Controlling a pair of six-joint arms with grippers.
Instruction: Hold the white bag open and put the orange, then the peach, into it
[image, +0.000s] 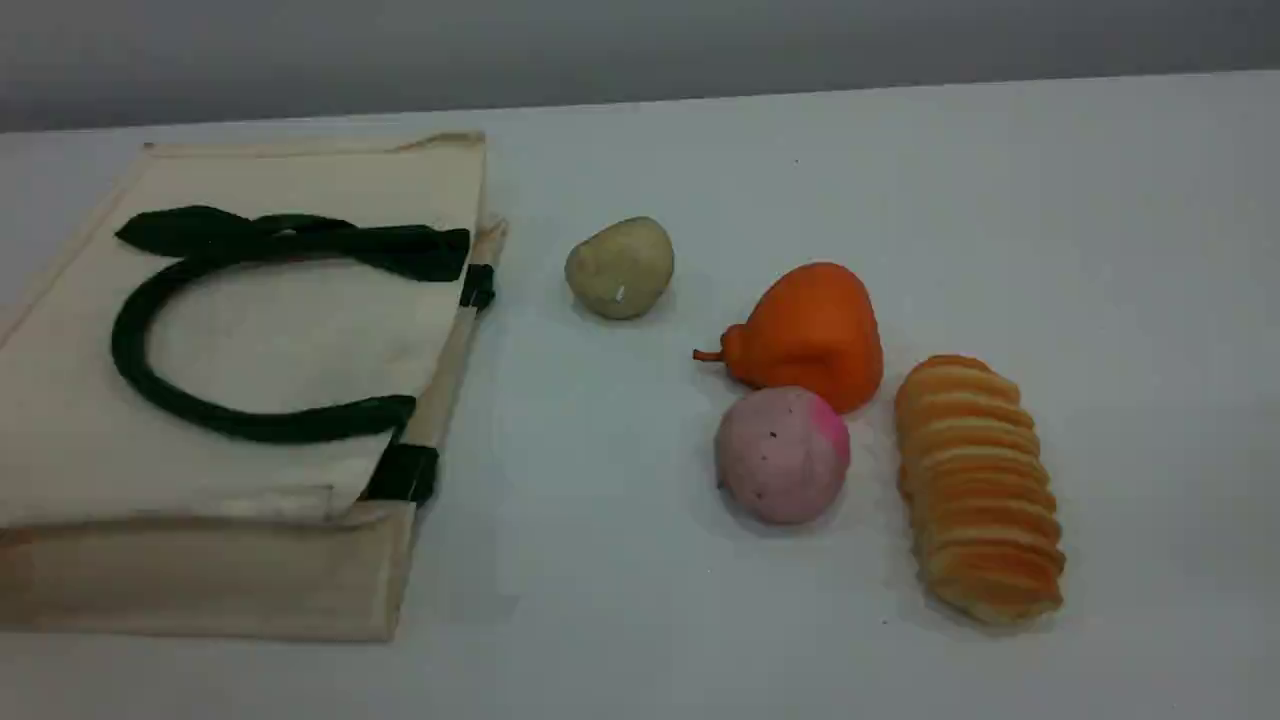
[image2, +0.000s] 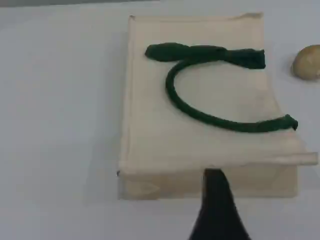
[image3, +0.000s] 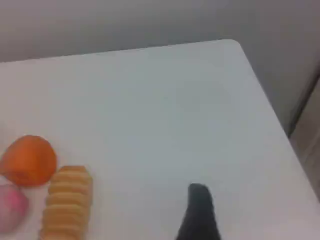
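The white bag (image: 300, 340) lies flat and closed at the table's left, its dark green handle (image: 130, 350) looped on top. The orange (image: 815, 330) rests right of centre, with the pink speckled peach (image: 782, 455) touching its near side. Neither arm shows in the scene view. In the left wrist view, one dark fingertip (image2: 216, 187) of my left gripper hovers over the bag (image2: 150, 125) at its near edge, holding nothing. My right gripper's fingertip (image3: 199, 200) hangs over bare table to the right of the orange (image3: 29, 160) and the peach (image3: 11, 205), also holding nothing.
A beige potato-like lump (image: 620, 268) sits between the bag and the fruits. A ridged bread loaf (image: 978, 485) lies just right of the peach. The table's far right corner (image3: 235, 44) and right edge show in the right wrist view.
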